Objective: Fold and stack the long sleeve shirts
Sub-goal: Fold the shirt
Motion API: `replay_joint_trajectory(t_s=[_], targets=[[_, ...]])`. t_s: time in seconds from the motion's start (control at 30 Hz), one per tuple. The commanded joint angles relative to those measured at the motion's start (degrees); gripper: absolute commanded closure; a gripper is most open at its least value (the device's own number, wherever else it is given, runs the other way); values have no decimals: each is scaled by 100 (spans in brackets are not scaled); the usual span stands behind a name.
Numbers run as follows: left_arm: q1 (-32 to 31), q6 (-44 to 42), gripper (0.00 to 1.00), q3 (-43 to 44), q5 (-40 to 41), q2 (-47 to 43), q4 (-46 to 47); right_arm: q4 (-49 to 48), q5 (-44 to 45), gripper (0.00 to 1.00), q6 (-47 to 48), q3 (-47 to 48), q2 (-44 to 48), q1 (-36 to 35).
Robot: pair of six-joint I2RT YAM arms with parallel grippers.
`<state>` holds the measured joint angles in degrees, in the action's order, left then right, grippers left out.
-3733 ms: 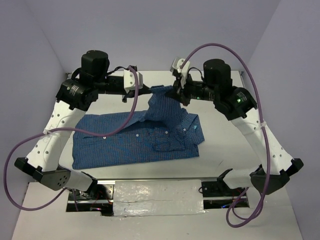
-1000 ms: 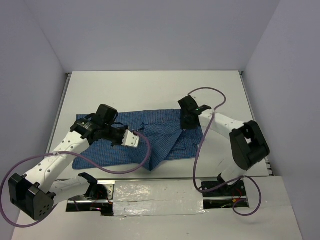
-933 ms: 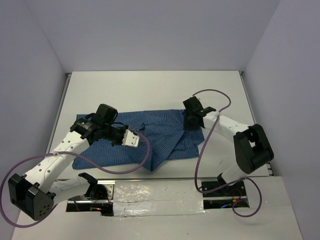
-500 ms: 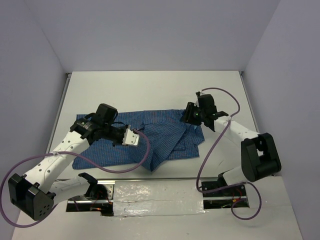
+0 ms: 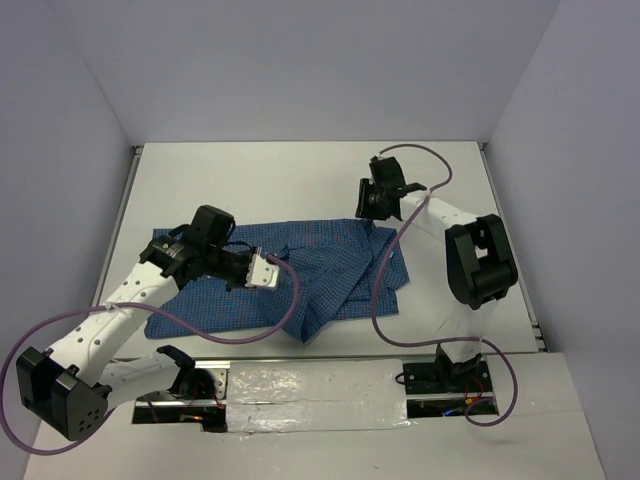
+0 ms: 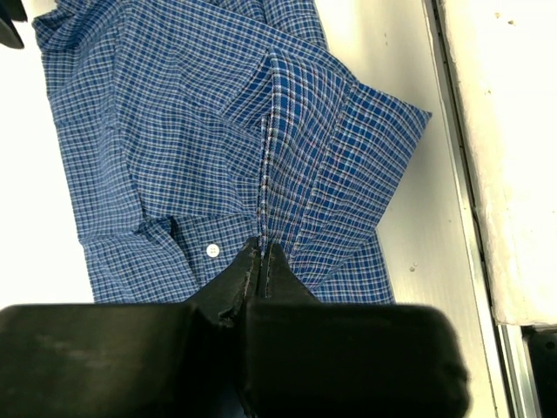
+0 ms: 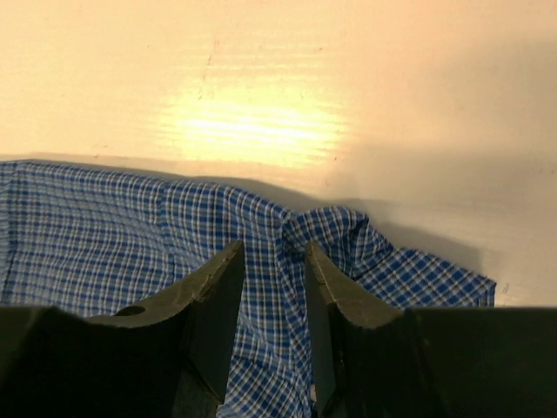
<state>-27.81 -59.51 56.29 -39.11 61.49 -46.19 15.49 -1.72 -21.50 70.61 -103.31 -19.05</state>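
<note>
The blue finely checked long sleeve shirt (image 5: 300, 265) lies partly folded on the white table, with a folded flap hanging toward the near edge. My left gripper (image 5: 272, 272) is over its middle, shut on a stitched fold of the cloth (image 6: 261, 248); a white button (image 6: 212, 251) shows beside the jaws. My right gripper (image 5: 364, 212) is at the shirt's far right corner. In the right wrist view its jaws (image 7: 274, 252) stand open on either side of a raised ridge of the shirt (image 7: 104, 235).
A metal rail (image 6: 452, 174) runs along the table's near edge, with white padding (image 5: 320, 395) beyond it. Purple cables (image 5: 290, 315) loop from both arms over the shirt. Walls close in the left, back and right sides.
The right gripper has come down to its far right corner. The left gripper holds still on the fold. Earlier, both grippers had held the shirt raised at the back.
</note>
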Motion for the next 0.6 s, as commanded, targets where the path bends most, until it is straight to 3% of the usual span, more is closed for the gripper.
replay_joint_trajectory(t_s=[0.0, 0.27, 0.5, 0.57], targets=[[-22, 123, 100, 268, -141, 3, 76, 543, 444, 59, 286, 480, -242, -108], [-22, 106, 100, 215, -18, 20, 172, 815, 1006, 54, 541, 532, -102, -486], [-22, 79, 100, 242, 158, 12, 225, 1009, 1147, 60, 559, 709, -515, -530], [-22, 80, 100, 224, 193, -15, 225, 992, 1217, 69, 585, 744, -506, -530]])
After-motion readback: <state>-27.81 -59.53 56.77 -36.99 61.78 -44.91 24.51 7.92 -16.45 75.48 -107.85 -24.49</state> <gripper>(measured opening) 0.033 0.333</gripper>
